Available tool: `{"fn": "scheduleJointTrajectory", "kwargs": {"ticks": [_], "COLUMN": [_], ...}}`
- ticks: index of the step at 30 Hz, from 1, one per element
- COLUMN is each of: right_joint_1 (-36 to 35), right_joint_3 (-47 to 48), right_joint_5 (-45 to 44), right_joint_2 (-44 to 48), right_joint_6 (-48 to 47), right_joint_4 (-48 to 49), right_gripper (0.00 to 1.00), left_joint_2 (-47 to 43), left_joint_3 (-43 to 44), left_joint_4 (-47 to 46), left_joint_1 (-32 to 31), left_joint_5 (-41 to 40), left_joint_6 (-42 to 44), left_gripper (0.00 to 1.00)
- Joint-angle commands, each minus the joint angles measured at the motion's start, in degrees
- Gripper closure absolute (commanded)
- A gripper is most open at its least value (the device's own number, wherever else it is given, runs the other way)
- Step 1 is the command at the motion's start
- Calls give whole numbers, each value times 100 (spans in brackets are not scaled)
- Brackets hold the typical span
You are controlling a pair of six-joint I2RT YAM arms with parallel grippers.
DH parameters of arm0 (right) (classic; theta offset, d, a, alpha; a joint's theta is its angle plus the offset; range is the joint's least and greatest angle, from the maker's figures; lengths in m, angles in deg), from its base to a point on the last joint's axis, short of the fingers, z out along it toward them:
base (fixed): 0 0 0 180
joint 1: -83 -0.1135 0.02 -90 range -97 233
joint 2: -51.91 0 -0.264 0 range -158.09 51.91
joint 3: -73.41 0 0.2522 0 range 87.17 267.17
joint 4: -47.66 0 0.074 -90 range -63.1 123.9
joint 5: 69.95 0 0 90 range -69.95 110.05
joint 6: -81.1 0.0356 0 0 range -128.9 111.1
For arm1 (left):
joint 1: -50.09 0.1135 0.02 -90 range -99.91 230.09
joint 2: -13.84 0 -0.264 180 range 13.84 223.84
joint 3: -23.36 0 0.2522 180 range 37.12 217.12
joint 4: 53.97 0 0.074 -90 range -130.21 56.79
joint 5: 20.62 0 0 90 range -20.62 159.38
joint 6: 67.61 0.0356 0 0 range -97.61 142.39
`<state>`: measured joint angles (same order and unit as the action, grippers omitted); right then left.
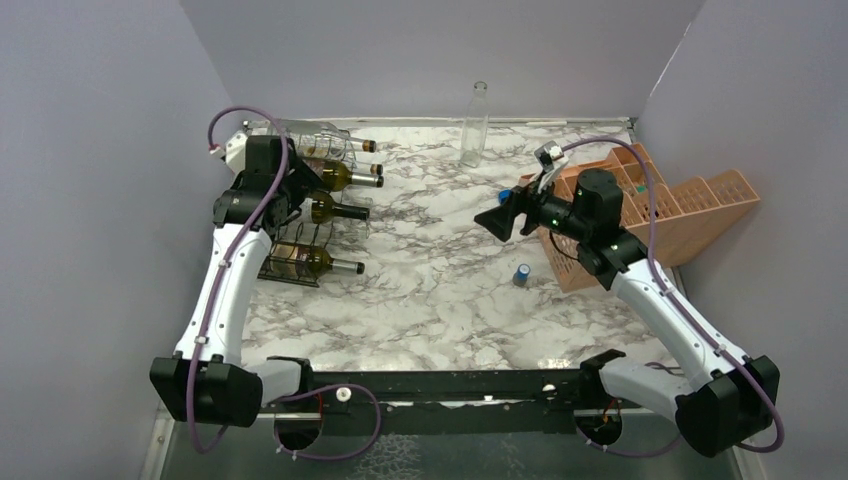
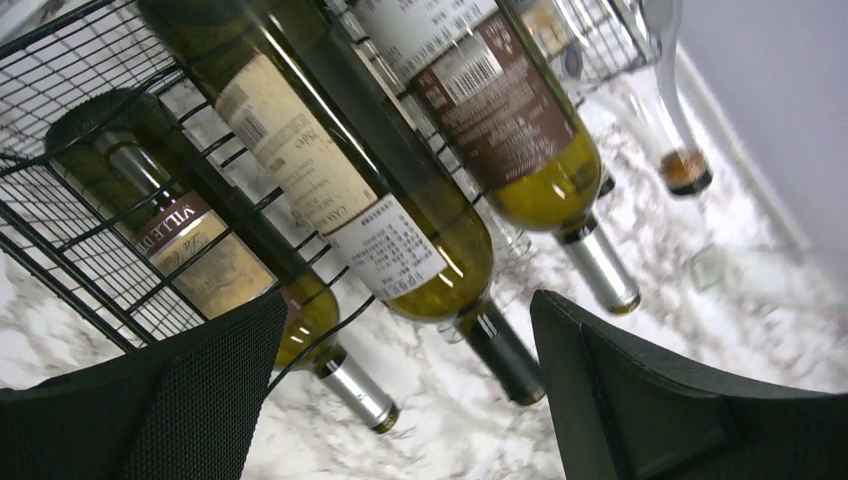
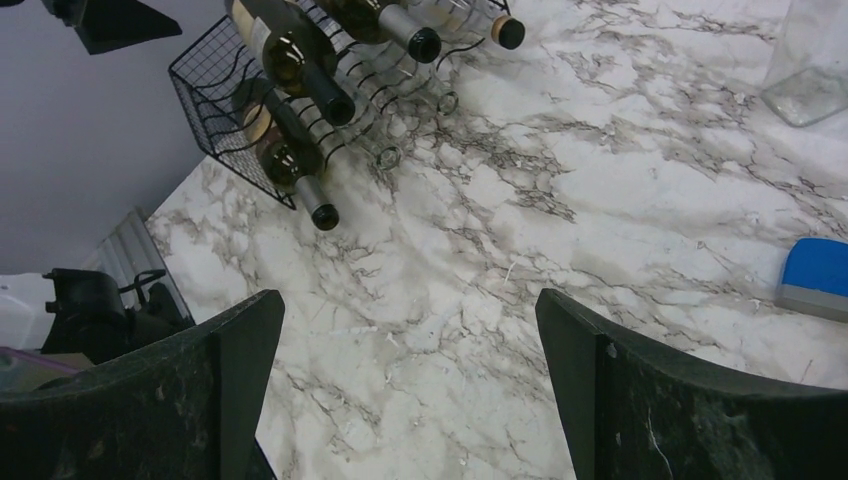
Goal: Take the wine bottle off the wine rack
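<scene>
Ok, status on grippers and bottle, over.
Left gripper open, empty, at the wine rack. Right gripper open, empty, over the table. Wine bottle racked, untouched, neck poking out past the wires.

A black wire-mesh wine rack (image 1: 278, 266), at ten o'clock on the table (image 1: 440, 300), is showing olive-green wine bottles (image 2: 440, 235) that are wearing cream and brown labels (image 2: 300, 150) and silver and black neck foils (image 2: 600, 268). The table is displaying white marble with grey veining. At three o'clock, a salmon-orange plastic crate (image 1: 700, 210) is glowing against lavender-grey walls (image 1: 100, 150). Purple cables (image 1: 240, 112) are trailing along white-and-black arms (image 1: 225, 280).
</scene>
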<state>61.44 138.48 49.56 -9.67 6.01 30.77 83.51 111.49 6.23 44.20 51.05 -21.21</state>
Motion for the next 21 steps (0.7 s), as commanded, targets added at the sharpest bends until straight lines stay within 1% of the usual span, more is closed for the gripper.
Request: {"fn": "scheduleJointTrajectory", "kwargs": {"ticks": [1,6,10,13,17,21], "right_joint_1": [12,14,16,16,13,12], "right_joint_3": [-128,-212,-243,-257,-262,-258], "right_joint_5": [375,383,396,412,396,401], "right_joint_2": [343,471,481,464,448,413], "right_joint_6": [-152,-179,-179,-165,-186,-200], "right_joint_4": [209,226,239,261,258,248], "right_gripper": [1,1,1,1,1,0], "left_joint_2": [73,377,521,600,673,742], "left_joint_3": [-68,-169,-383,-552,-666,-848], "left_joint_4": [-254,-341,-335,-337,-392,-729], "left_joint_1": [500,903,1053,1066,1097,1177], "left_joint_5": [221,662,1138,1221,1113,1247], "left_joint_6": [-1444,-1824,-2315,-2523,-2557,-2497], "left_gripper": [2,2,5,5,6,6]}}
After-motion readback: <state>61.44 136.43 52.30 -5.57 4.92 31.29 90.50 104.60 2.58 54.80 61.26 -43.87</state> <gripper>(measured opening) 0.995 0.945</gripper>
